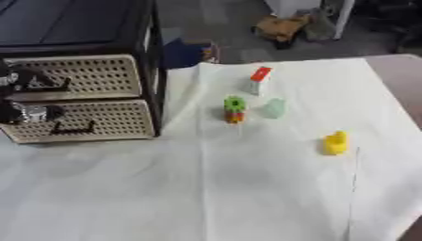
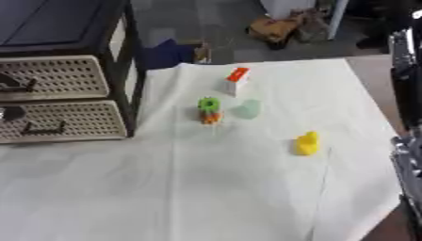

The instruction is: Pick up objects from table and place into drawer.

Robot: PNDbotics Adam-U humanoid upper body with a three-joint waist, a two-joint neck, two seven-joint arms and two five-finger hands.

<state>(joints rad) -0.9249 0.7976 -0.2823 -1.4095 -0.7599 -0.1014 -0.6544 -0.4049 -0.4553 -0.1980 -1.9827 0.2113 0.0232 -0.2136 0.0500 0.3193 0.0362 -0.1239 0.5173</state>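
Your left hand (image 1: 25, 113) sits at the drawer (image 1: 78, 120) front, and you cannot tell how its fingers are set (they blur into the handles). The toys (image 1: 235, 109) lie on the desk (image 1: 206, 188), well beyond them. Pull askew and the drawer may jam or the cabinet (image 1: 99, 70) slide.

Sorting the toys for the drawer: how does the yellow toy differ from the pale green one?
The yellow toy is bright and opaque; the pale green toy looks faint against the cloth. The yellow toy lies nearer the camera and further right, alone; the pale green toy sits beside the green-and-orange toy. Both rest on the white cloth.
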